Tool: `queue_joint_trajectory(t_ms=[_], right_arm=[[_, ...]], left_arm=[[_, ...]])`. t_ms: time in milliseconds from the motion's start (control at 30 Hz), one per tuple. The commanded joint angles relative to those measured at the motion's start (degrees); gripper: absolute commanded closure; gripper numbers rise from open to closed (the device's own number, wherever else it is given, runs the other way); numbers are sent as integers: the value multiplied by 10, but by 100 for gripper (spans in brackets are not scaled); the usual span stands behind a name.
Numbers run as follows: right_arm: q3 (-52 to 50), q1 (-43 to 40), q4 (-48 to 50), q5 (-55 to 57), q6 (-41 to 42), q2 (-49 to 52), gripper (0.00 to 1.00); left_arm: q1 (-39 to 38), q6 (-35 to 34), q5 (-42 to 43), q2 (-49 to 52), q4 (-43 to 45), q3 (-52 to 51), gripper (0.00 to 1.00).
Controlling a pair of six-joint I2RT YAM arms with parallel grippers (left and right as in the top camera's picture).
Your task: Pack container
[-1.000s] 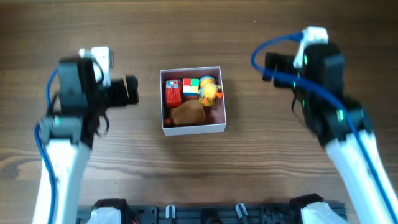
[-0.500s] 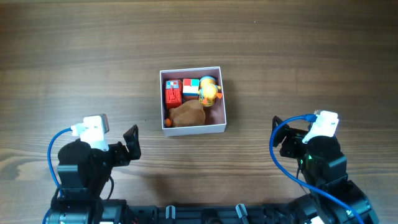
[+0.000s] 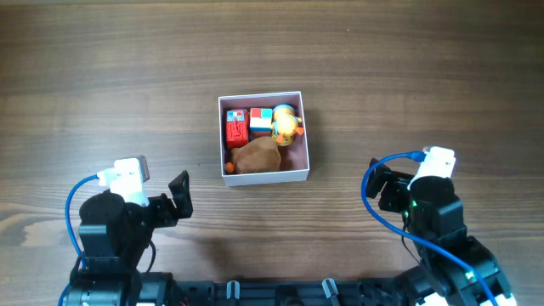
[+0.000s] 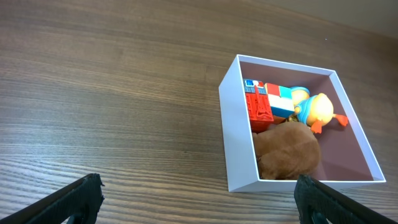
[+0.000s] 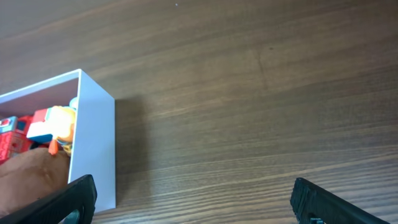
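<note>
Wooden table (image 3: 382, 68) carries the container (image 3: 265, 177) at its middle, already holding a brown plush (image 3: 255, 155), red block (image 3: 236, 127), cube (image 3: 261, 117) and duck (image 3: 286, 126), while the left gripper (image 4: 199, 202) and right gripper (image 5: 196, 202) hang wide open and empty near the front corners, so packing looks finished.

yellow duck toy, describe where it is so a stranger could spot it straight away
Find the white-walled container in the middle of the wooden table. The duck sits in its far right corner, beside a multicoloured block and a brown plush. It alone is yellow with orange bits.
</note>
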Motion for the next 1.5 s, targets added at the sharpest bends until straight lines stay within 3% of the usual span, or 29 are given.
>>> queue_joint_trajectory(t_ms=[0, 167, 333, 600, 733, 1467], right_arm=[[-7, -9, -13, 7, 5, -7, 0], [-72, -54, 114, -111, -203, -133, 0], [-189, -129, 225, -168, -219, -260, 0], [-296, -146, 419, -169, -319, -328, 0], [-319, -149, 409, -223, -386, -328, 0], [-335, -164, 390, -229, -367, -324, 0]], left_arm=[[1, -7, 9, -1, 1, -6, 0], [1, -7, 9, -1, 1, -6, 0], [1, -7, 9, -1, 1, -6, 0], [1, -7, 9, -1, 1, -6, 0], [1, -7, 9, -1, 1, -6, 0], [1, -7, 9, -1, 1, -6, 0]])
